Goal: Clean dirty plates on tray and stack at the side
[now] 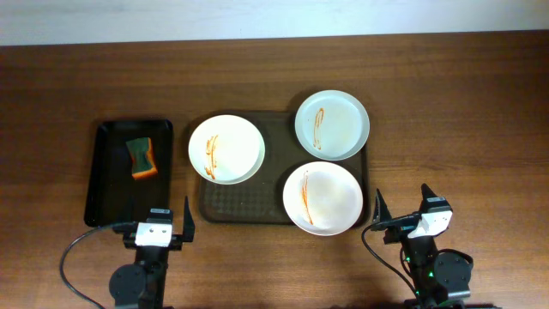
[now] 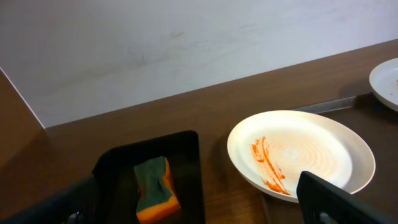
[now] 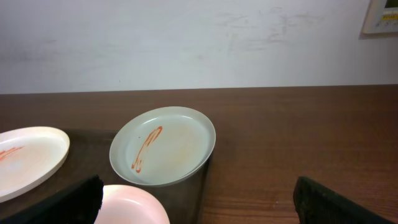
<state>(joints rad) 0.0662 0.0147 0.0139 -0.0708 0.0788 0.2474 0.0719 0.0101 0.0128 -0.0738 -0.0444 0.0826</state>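
Observation:
Three sauce-streaked plates sit on the dark brown tray (image 1: 244,202): a white plate (image 1: 226,148) at the left, a pale green plate (image 1: 332,124) at the back right, and a white plate (image 1: 323,197) at the front right. My left gripper (image 1: 156,225) is open and empty near the table's front, below the black tray. My right gripper (image 1: 403,219) is open and empty, right of the front white plate. The left wrist view shows the left white plate (image 2: 301,155); the right wrist view shows the green plate (image 3: 163,145).
A narrow black tray (image 1: 129,170) at the left holds a green and orange sponge (image 1: 142,158), which also shows in the left wrist view (image 2: 155,186). Bare wooden table lies to the right of the brown tray.

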